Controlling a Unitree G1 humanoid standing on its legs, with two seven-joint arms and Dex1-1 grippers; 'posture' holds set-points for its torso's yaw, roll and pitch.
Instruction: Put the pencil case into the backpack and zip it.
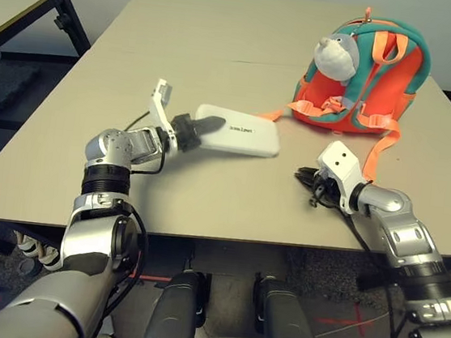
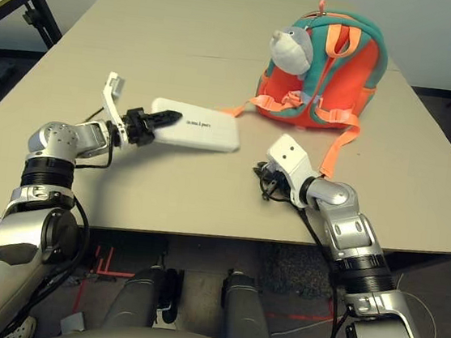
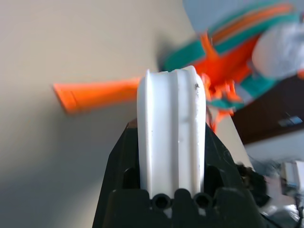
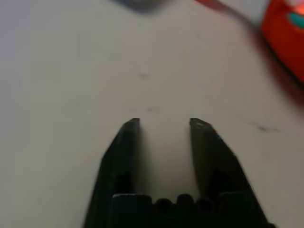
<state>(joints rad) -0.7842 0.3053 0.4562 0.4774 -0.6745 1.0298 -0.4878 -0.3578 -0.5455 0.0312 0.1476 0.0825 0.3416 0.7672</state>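
From the head cameras, the pencil case (image 1: 240,131) is seen near the middle of the bench (image 1: 223,46), its near end clamped by the left gripper (image 1: 206,126). The backpack (image 1: 366,75) stands upright at about two o'clock from the case, well apart from it, with the plush animal (image 1: 337,57) facing the robot and an orange strap (image 1: 384,150) trailing toward the right gripper (image 1: 304,178), which is held low over bare bench at about four o'clock from the case. No open mouth can be made out on the backpack from here.

In the left wrist view, the case's narrow edge is shown pinched between the two black fingers (image 3: 118,161), centred and square, a detail not given by the head views.

In the right wrist view, the right fingers (image 4: 126,142) are seen spread apart with nothing between them, which the head views leave uncertain.

For the carry, the case is best lifted level and brought toward two o'clock, while the backpack is steadied by the free gripper and its opening found first.
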